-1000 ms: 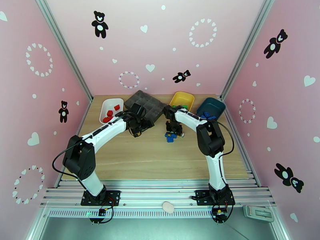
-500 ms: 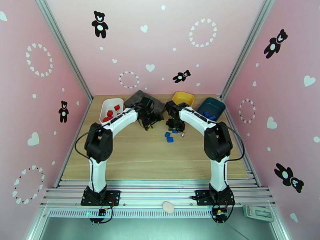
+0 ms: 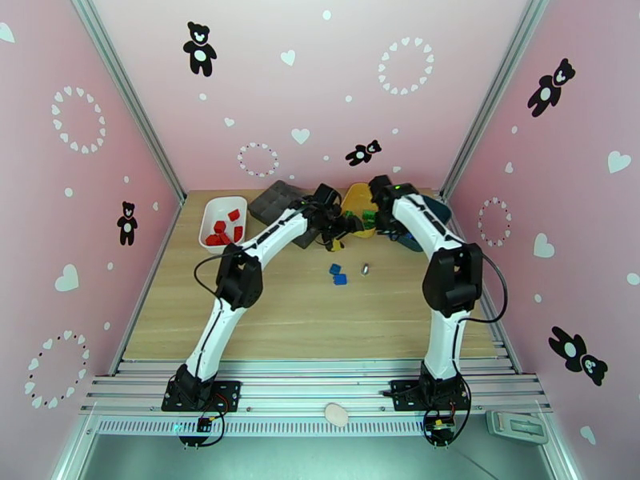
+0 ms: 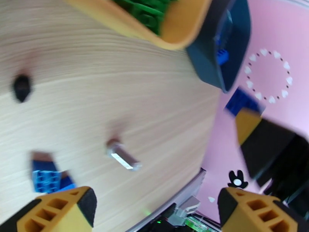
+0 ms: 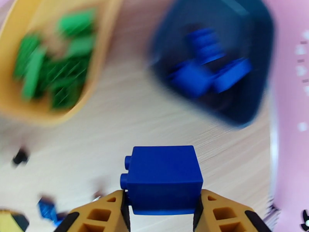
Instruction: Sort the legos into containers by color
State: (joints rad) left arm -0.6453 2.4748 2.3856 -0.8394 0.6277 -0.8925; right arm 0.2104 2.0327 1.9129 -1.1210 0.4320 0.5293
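Note:
My right gripper (image 5: 162, 198) is shut on a blue lego (image 5: 162, 178), held above the table short of the dark teal bin (image 5: 247, 101), which holds several blue legos (image 5: 204, 72). The yellow bin (image 5: 98, 80) to its left holds green legos (image 5: 58, 74). My left gripper (image 4: 154, 202) is open with nothing between its fingers, hovering near the yellow bin (image 3: 374, 195). Two blue legos (image 3: 338, 274) lie loose on the table, also below the left gripper (image 4: 46, 178). The white bin (image 3: 210, 214) at the back left holds red legos (image 3: 224, 231).
A dark grey compartment tray (image 3: 276, 202) stands between the white and yellow bins. A small silvery metal bit (image 4: 123, 155) lies right of the loose blue legos, and a tiny black bit (image 4: 22, 86) lies nearer the yellow bin. The two grippers hang close together.
The right gripper rose from the loose blue pile and swung back toward the bins with a blue lego. The left arm stretched right, from the grey tray to beside the yellow bin.

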